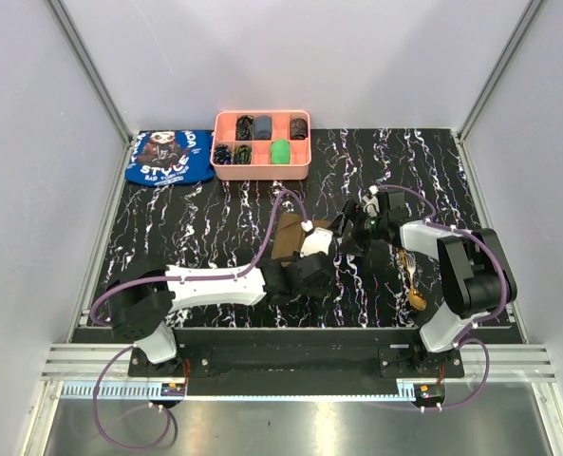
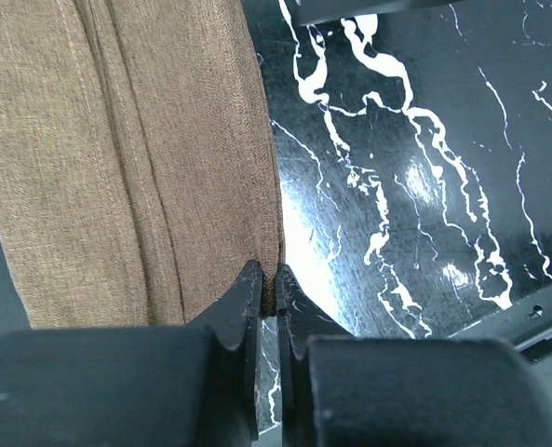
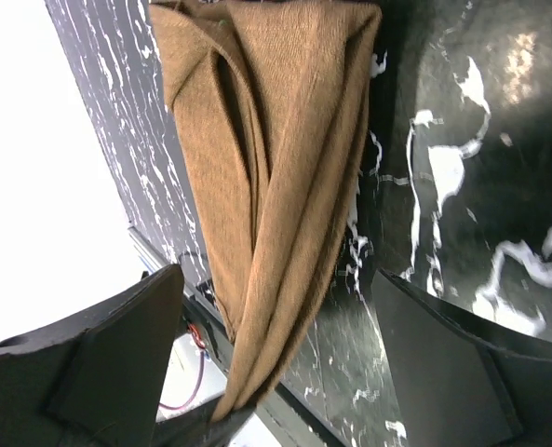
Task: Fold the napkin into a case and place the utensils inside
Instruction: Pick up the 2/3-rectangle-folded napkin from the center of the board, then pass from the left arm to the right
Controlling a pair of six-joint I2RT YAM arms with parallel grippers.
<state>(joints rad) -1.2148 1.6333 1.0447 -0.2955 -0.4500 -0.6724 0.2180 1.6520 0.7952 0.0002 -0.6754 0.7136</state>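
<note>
Work on the napkin (image 1: 290,231) is only partly done. The brown cloth lies in the middle of the top view, between the two arms, bunched into long folds. It is not a neat case yet, and I cannot see a pocket in it.

The left gripper (image 2: 268,279) has its fingers pressed together on the thin edge of the napkin. In its own view the cloth fills the upper left, and the pinch is at the bottom middle. The right gripper (image 3: 276,277) has its fingers wide apart and holds nothing. In its view the napkin runs down the middle of the picture in long folds.

The utensils (image 1: 415,294) are not in the napkin. They lie on the black table (image 1: 215,218) at the right of the top view, partly hidden beside the right arm. I think the folding must be finished first. Then both pieces have to be picked up and slid in.

At the top of that view sit a pink tray (image 1: 260,174) with small dark and green things in it and a blue cloth (image 1: 170,157) just left of it. Both are well apart from the napkin. The right arm, close by the utensils, could get in the way, and the two grippers are very near each other.
</note>
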